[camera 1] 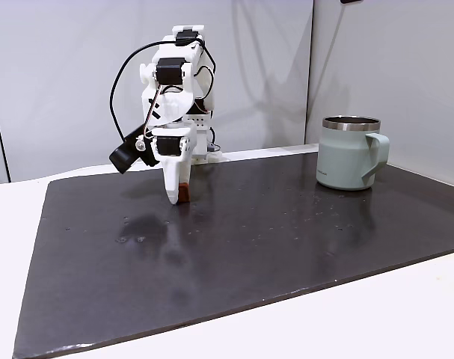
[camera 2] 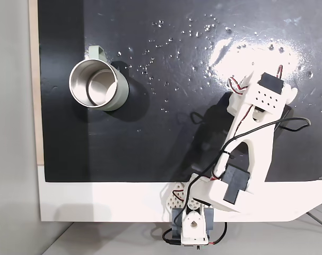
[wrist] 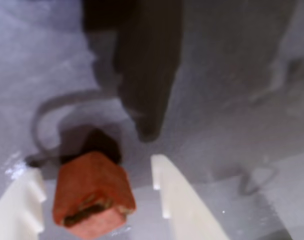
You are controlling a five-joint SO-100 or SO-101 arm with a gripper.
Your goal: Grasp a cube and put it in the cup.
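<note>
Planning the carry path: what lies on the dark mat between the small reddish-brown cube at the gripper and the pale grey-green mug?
Nothing: in both fixed views the dark mat is bare between the reddish-brown cube and the pale grey-green mug.

A white table (camera 1: 10,224) carries a dark mat (camera 1: 249,239); the cup (camera 1: 350,153) stands on it.

No readable text, label or number shows anywhere.

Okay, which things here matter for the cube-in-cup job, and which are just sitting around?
Part of the job:
- cube, between the open gripper fingers, low on the mat
- cup, upright, well away from the arm

Just there:
- black mat covering the table
- white table edge
- grey wall behind
</note>
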